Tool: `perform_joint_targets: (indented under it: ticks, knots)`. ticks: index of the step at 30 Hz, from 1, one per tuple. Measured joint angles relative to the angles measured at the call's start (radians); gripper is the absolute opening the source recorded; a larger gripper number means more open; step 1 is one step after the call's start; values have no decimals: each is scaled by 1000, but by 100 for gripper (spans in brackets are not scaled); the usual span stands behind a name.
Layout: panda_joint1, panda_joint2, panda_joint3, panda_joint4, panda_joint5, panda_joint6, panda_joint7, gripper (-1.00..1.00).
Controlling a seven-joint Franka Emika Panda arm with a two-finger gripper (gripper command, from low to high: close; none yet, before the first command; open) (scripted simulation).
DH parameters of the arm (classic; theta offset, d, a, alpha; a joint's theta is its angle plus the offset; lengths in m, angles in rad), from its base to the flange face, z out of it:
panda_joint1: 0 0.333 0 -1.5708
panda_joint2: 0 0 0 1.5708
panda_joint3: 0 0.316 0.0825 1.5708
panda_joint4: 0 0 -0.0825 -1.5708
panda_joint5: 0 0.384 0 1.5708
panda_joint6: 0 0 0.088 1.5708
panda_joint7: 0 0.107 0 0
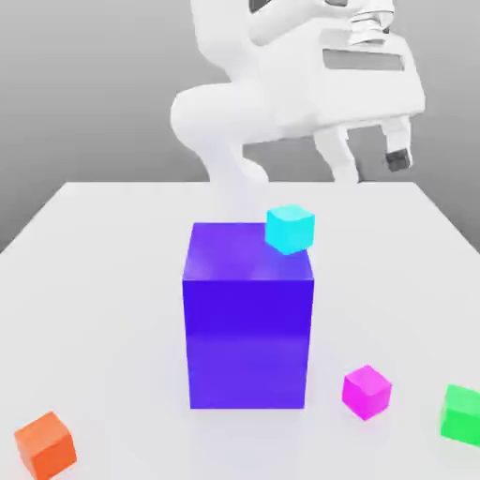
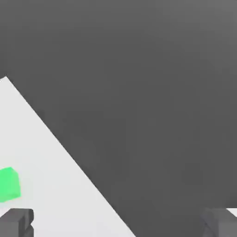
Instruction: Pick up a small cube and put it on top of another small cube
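The small cube (image 1: pixel 366 391) looks like a rigid, light block with flat faces and crisp edges, so it should neither deform nor need much squeezing force. Its glossy finish suggests a slick surface; a pinch that lands off-centre or on a corner could let it twist or squirt out. The sensible hold is across two opposite vertical faces, pads flat against them and low enough to cover most of each face, with the tool turned to match the cube's slight rotation on the counter (image 1: pixel 112 244).

In looks it is a vivid magenta-pink, shiny, lighter on top and deeper on its shaded sides, and far smaller than the large blue-purple block (image 1: pixel 248 319) beside it.

The tool (image 1: pixel 370 159) hangs high at the far end of the counter, fingers spread apart and holding nothing; in the hand view both dark fingertips (image 2: pixel 16 223) sit wide apart at the frame's edges. The small cube rests on the counter well below the tool and much nearer the exterior camera, roughly under its line. A green cube (image 1: pixel 461 413) sits just beyond it toward the exterior view's right, a cyan cube (image 1: pixel 291 228) is perched on the big block's top corner, closer to the tool, and an orange cube (image 1: pixel 45 444) lies farthest away.
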Motion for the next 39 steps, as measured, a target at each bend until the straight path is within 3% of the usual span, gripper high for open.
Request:
perform_joint_targets:
  ticks: [10, 17, 23, 32, 33, 39]
  knots:
    - [137, 223, -12, -85, 80, 110, -438, 0]
    - [197, 362, 13, -149, 48, 199, -682, 0]
    - [218, 462, 14, -202, -82, 282, -805, 0]
    - [126, 668, 133, -166, 8, 446, -900, 0]
    - [114, 686, 147, -163, 19, 459, -907, -100]
    - [108, 694, 154, -161, 24, 463, -911, -100]
